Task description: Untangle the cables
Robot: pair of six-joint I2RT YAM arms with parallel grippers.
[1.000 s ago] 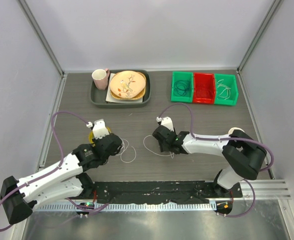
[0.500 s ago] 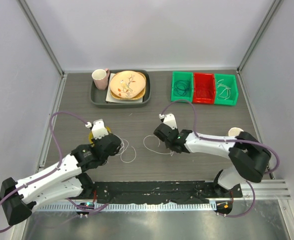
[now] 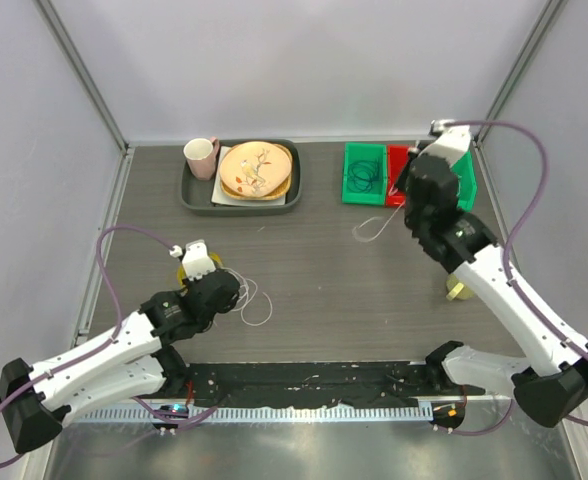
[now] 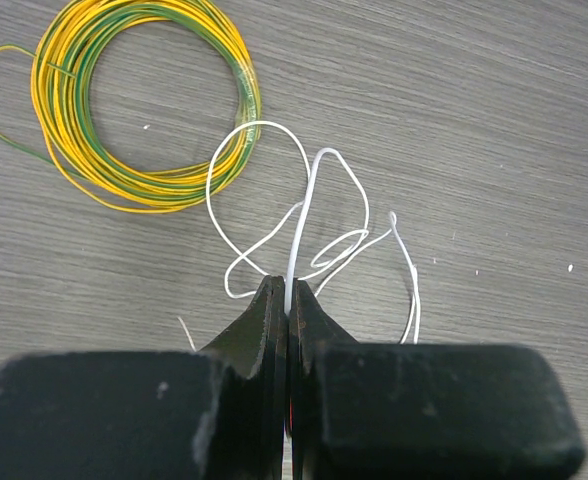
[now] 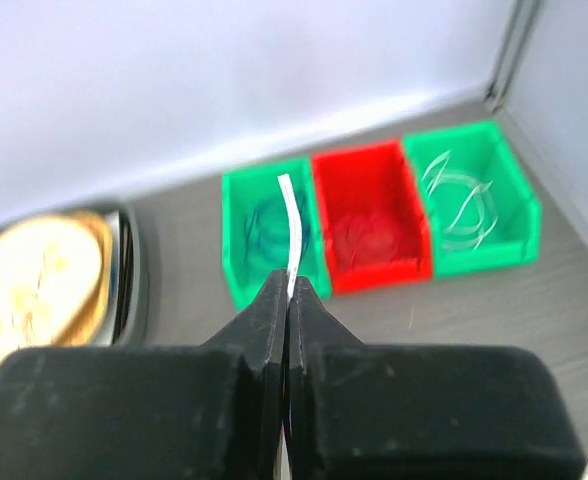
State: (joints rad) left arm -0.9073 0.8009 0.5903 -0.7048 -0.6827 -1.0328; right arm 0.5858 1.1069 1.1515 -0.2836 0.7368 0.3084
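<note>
Pinched between the fully closed fingers of the left gripper (image 4: 288, 292): a thin white looping wire (image 4: 314, 190), spread on the grey wood-grain tabletop (image 4: 494, 120) just ahead of the tips and touching a yellow-and-green wire coil (image 4: 144, 100) ahead to the left. Held aloft and likewise clamped shut, the right gripper (image 5: 288, 288) on a second thin white wire (image 5: 288, 225), short end poking forward past the tips, a row of green, red and green plastic bins (image 5: 374, 282) ahead and below.
</note>
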